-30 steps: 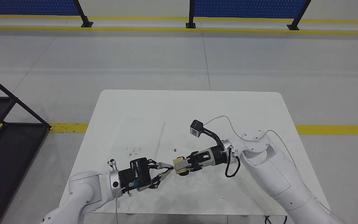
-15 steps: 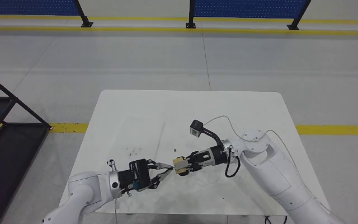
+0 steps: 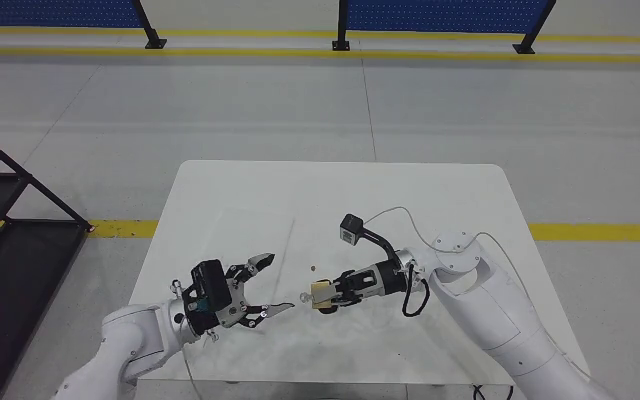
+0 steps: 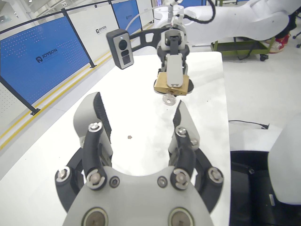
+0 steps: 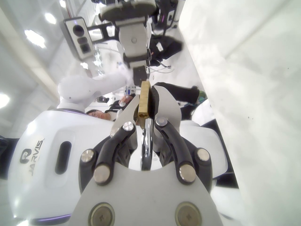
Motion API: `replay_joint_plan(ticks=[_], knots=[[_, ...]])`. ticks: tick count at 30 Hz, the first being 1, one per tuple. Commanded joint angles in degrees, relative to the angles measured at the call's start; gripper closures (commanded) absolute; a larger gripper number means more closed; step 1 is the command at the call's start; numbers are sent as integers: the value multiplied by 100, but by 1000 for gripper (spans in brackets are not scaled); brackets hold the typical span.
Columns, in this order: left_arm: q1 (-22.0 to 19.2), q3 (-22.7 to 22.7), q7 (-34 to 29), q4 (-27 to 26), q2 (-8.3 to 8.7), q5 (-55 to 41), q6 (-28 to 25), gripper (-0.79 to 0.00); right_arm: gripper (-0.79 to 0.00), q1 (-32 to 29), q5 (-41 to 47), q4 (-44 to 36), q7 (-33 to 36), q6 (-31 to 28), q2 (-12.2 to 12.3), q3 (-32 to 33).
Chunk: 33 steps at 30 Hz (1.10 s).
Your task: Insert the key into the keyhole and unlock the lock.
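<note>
Brass padlock (image 4: 161, 83), silver key (image 4: 169, 99) stuck in it, is sitting clamped in the right gripper (image 5: 145, 96), left gripper (image 4: 138, 102) gaping above the white table (image 3: 400, 200), blue barriers (image 3: 440, 12) beyond.

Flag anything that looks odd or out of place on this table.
Little stands out. The key sticks out of the brass padlock with nothing holding it: the right gripper clamps the padlock, and the left gripper is open and apart from it. A small brown speck lies on the white table.
</note>
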Motion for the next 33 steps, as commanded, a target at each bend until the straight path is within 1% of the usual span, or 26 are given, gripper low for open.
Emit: replay_joint_plan(ticks=[1,4,8,19,20,22,24,33], knots=[[80,-276,26,63,9,-251,22,-785,0,0,0,0,0,0,0,0],[220,-618,26,111,21,-541,-17,-785,0,0,0,0,0,0,0,0],[362,-959,-179,153,40,-858,-173,-785,0,0,0,0,0,0,0,0],[362,-959,-179,153,40,-858,-173,-785,0,-16,-15,-25,-33,-17,-3,-24],[362,-959,-179,153,40,-858,-173,-785,0,-16,-94,-37,-88,-38,-9,-76],[362,-959,-179,153,40,-858,-173,-785,0,109,-495,84,-256,353,-36,-319],[362,-959,-179,153,40,-858,-173,-785,0,289,-677,167,-402,626,-104,-616],[362,-959,-179,153,40,-858,-173,-785,0,1127,-1004,1194,-1123,1170,-515,-1676]])
